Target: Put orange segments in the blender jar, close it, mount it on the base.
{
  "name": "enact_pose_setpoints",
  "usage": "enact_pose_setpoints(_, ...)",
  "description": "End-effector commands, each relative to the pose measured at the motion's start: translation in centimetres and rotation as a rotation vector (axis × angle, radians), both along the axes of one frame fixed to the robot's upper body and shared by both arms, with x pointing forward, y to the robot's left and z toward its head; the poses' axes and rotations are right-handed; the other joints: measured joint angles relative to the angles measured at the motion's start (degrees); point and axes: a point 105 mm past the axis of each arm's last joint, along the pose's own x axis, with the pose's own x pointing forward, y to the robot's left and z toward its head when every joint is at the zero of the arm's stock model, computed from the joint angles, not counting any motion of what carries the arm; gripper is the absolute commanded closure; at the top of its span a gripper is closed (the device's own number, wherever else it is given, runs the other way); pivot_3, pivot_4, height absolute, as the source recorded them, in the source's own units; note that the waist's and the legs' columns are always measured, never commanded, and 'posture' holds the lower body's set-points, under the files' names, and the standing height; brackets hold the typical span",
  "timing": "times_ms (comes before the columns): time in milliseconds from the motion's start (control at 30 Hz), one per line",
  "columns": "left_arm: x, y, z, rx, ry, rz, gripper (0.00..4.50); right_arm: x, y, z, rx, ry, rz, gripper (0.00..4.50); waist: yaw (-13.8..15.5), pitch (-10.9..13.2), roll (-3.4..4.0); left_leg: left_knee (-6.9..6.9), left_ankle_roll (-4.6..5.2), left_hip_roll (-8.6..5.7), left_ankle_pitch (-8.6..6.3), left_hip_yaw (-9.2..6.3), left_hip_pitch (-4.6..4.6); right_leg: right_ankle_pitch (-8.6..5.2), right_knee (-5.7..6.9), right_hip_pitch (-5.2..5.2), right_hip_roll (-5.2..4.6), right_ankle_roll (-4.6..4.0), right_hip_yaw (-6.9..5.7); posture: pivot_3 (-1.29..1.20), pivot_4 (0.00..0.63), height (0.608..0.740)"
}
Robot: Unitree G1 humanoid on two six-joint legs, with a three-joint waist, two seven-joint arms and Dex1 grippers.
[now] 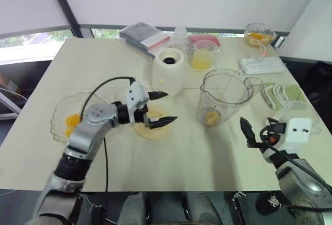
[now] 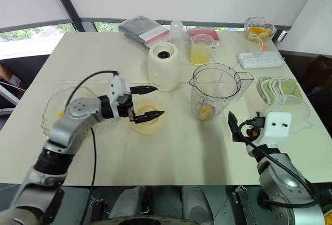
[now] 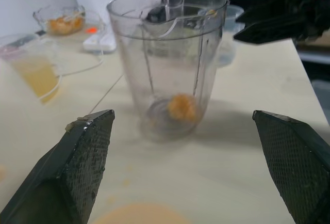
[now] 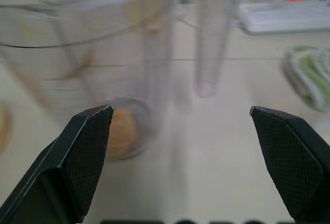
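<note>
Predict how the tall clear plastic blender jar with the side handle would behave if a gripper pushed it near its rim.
The tall clear plastic blender jar probably tips rather than slides: it stands tall on a narrower bottom. It is likely light, holding one orange segment. Its smooth wall may be slippery; the handle looks safer.

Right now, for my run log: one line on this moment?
jar: upright, segment inside | lid: on table | left gripper: open | right gripper: open

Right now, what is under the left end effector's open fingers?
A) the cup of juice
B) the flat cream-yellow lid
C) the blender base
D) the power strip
B: the left end effector hangs open above the flat cream-yellow lid, beside the base and apart from the blender jar.
</note>
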Motion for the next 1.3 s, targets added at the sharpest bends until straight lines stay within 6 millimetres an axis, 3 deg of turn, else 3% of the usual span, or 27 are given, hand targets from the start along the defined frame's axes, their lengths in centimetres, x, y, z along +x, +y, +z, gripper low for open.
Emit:
enact_pose_setpoints(33,0.4,1.6,1.6,0.054,-0.018,-0.044,0.0,-1.7,2.7,2.2,-0.018,-0.03,0.246,0.02,0.02,0.01,-0.03,0.0,0.0,-0.01,0.0,0.01,0.0,0.0,-0.01,0.01,0.0,0.0,0.0,0.0,0.15,0.74)
enact_pose_setpoints(267,2.2,3.2,2.2,0.199,0.003,-0.103,0.0,-4.3,6.2,3.1,-0.037,0.048,0.569,0.02,0.91,0.25,-0.47,-0.02,0.01,0.01,-0.01,-0.03,-0.04,0.0,-0.12,0.04,0.0,0.02,-0.08,0.0,0.15,0.74)
enact_pose_setpoints(500,3.5,2.6,1.5,0.314,0.073,-0.194,0.0,-5.0,8.6,3.0,-0.039,0.084,0.718,0.02,1.07,0.28,-0.62,0.0,0.01,-0.03,-0.01,-0.02,-0.1,0.0,-0.19,0.06,-0.01,0.01,-0.08,0.0,0.15,0.74)
enact_pose_setpoints(800,3.8,2.6,-1.8,0.537,0.156,-0.319,0.0,-3.9,9.6,3.1,-0.049,0.037,0.702,0.02,1.12,0.32,-0.7,0.01,0.01,-0.05,-0.01,-0.09,-0.3,0.08,-0.23,-0.09,0.01,0.15,-0.16,0.0,0.15,0.74)
enact_pose_setpoints(1067,6.3,1.7,-4.2,0.611,0.174,-0.224,0.0,-3.1,9.1,3.0,-0.038,0.001,0.605,0.02,1.58,0.32,-0.72,0.15,0.02,-0.09,-0.01,-0.19,-0.57,0.12,-0.24,-0.2,-0.02,0.21,-0.27,0.0,0.15,0.74)
enact_pose_setpoints(1300,6.7,1.3,-5.4,0.688,0.174,-0.236,0.0,-3.1,9.1,2.5,-0.04,0.011,0.605,0.02,1.56,0.31,-0.72,0.17,0.02,-0.1,-0.01,-0.27,-0.65,0.14,-0.22,-0.26,0.0,0.24,-0.37,0.0,0.15,0.74)
